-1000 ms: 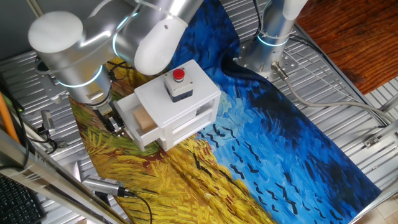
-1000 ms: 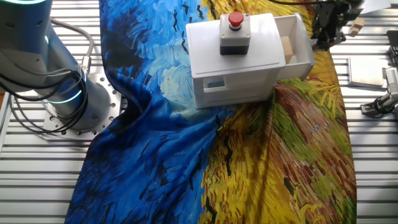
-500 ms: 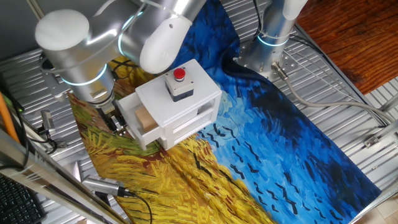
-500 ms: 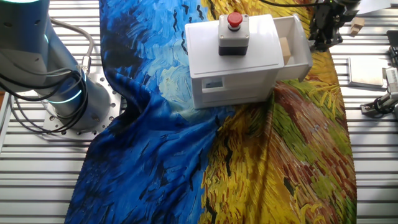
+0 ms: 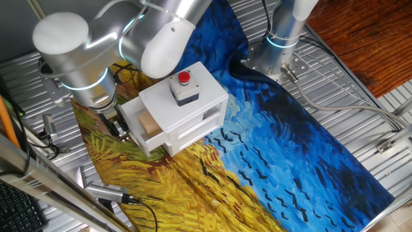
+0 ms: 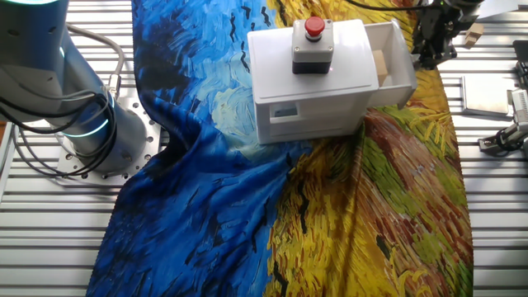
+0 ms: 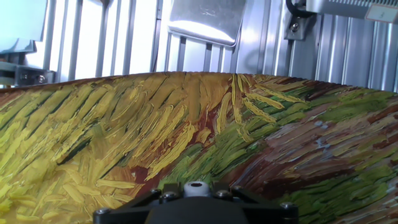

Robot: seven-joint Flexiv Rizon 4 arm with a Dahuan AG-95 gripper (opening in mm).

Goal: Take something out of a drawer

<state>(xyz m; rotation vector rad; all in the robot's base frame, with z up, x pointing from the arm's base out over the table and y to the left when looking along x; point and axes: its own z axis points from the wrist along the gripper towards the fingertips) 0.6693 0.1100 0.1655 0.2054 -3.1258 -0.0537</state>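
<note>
Painted yellow-green cloth (image 7: 186,137) drapes over ribbed metal table (image 7: 273,43).

Robotics lab, slotted aluminium table (image 5: 360,84), bolted arm base (image 5: 273,55), cables (image 5: 335,106)

A ribbed metal table (image 5: 335,84) of grey aluminium slats carries a painted cloth (image 5: 270,167), deep blue with dark bird-like strokes on one half and yellow, green and brown brushwork on the other. The cloth rumples into folds where the blue part rises. Beyond the table's far corner shows a reddish wooden floor (image 5: 367,38). Grey cables (image 5: 341,106) trail over the slats. A black keyboard (image 5: 16,209) sits at the near edge. Light is even and bright.
</note>
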